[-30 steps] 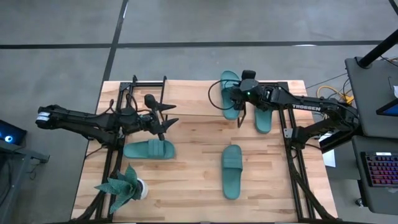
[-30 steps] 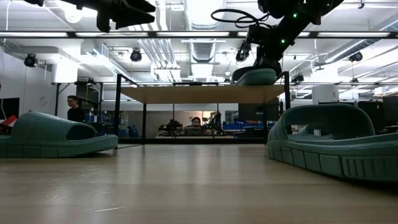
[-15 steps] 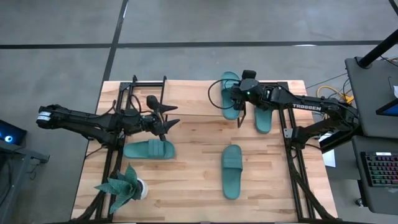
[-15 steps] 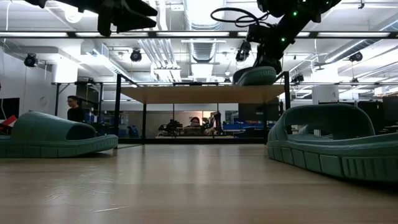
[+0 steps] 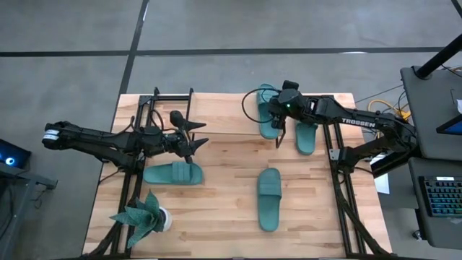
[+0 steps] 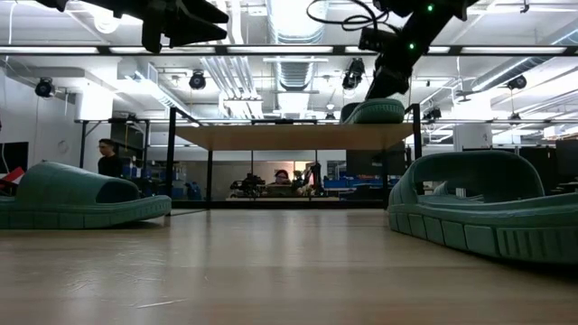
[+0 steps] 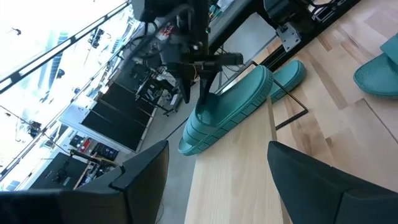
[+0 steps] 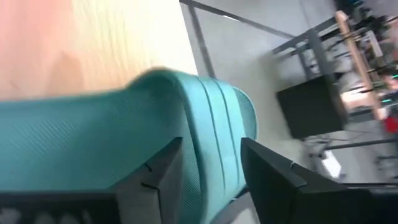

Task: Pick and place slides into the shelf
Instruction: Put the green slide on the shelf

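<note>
Left gripper (image 5: 193, 134) hovers with fingers spread apart, empty, over the left part of the shelf (image 5: 224, 114); one slide (image 5: 172, 173) lies on the table (image 5: 216, 209) just in front of it, near the potted plant (image 5: 144, 217). Another slide (image 5: 269, 198) lies mid-table; right gripper (image 5: 278, 123) sits over a slide (image 5: 268, 108) resting on the shelf top, fingers parted either side of its strap, not clamping; a fourth slide (image 5: 306, 136) lies just right of it.

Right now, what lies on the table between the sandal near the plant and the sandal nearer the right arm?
Nothing: in the high view, only bare tabletop separates the left sandal from the other sandal.
</note>
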Robot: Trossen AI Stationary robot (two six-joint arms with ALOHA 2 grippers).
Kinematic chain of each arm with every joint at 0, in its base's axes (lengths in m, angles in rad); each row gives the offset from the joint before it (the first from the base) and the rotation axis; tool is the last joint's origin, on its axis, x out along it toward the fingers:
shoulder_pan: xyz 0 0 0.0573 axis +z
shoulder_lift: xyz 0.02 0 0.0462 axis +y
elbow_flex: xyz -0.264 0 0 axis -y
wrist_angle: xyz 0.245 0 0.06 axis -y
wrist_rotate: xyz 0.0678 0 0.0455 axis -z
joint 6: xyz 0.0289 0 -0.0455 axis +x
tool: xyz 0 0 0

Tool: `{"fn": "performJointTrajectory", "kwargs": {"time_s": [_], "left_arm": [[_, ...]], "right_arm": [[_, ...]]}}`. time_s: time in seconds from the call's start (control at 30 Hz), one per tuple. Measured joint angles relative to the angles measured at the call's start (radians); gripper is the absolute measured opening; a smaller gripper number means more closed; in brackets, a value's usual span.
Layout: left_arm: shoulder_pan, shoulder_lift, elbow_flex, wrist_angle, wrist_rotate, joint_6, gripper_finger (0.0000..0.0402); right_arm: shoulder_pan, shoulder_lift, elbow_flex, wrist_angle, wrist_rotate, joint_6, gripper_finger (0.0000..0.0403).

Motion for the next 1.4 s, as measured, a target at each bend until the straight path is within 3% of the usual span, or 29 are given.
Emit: {"fn": "performJointTrajectory", "kwargs": {"time_s": [0.23,0.43,0.6,0.77,0.93,1.17,1.4], "left_arm": [[0.000,0.000,0.000,-0.001,-0.012,0.001,0.0257],[0.000,-0.001,-0.001,-0.004,-0.047,0.001,0.0257],[0.000,-0.007,-0.013,-0.009,-0.051,0.000,0.0257],[0.000,-0.008,-0.013,-0.008,-0.052,-0.002,0.0257],[0.000,-0.008,-0.013,-0.007,-0.054,0.013,0.0257],[0.000,-0.008,-0.013,-0.005,-0.055,0.017,0.0257],[0.000,-0.008,-0.013,-0.005,-0.091,0.018,0.0257]], "right_arm": [[0.020,0.000,0.151,-0.185,-0.047,0.202,0.0173],[0.139,0.000,0.209,-0.325,-0.072,0.287,0.0170],[0.268,0.002,0.182,-0.321,0.036,0.224,0.0159],[0.309,0.003,0.133,-0.322,0.144,0.212,0.0147],[0.305,0.003,0.065,-0.260,0.366,0.137,0.0145],[0.229,0.010,-0.019,-0.045,0.352,-0.097,0.0145],[0.148,0.015,-0.038,0.007,0.280,-0.156,0.0144]]}}
